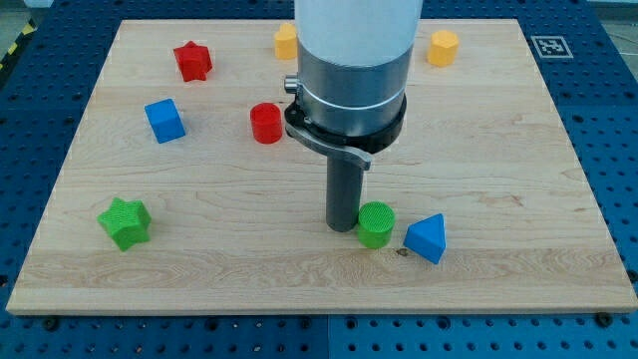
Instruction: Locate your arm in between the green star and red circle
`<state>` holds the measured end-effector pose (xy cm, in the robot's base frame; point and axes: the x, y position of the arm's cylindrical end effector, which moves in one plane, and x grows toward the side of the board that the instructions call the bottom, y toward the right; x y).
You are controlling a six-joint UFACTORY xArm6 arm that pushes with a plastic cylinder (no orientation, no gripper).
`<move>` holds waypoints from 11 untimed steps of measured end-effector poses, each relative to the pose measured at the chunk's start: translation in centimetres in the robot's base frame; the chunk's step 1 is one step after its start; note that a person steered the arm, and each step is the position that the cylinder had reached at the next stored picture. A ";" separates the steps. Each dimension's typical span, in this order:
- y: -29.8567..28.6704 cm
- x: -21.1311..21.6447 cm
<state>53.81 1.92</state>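
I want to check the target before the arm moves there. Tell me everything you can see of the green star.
The green star is a small, chunky block with blunt points and a flat top, bright green with a ribbed, plastic-like surface. It lies flat on the wooden board near the view's lower left, apart from every other block; the blue cube is nearest, toward the view's top. Nothing touches it but the board. My tip is well off to the view's right, beside the green cylinder.

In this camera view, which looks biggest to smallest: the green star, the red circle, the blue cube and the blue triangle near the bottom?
1. Green star, widest.
2. Blue triangle and blue cube: alike, and the triangle sits nearer the view's bottom, so unranked.
3. Red circle, smallest.
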 end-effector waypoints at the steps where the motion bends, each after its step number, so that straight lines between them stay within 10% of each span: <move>1: 0.0 0.0; 6: 1.4 2.8; 11: -12.8 -3.1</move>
<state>50.67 -10.91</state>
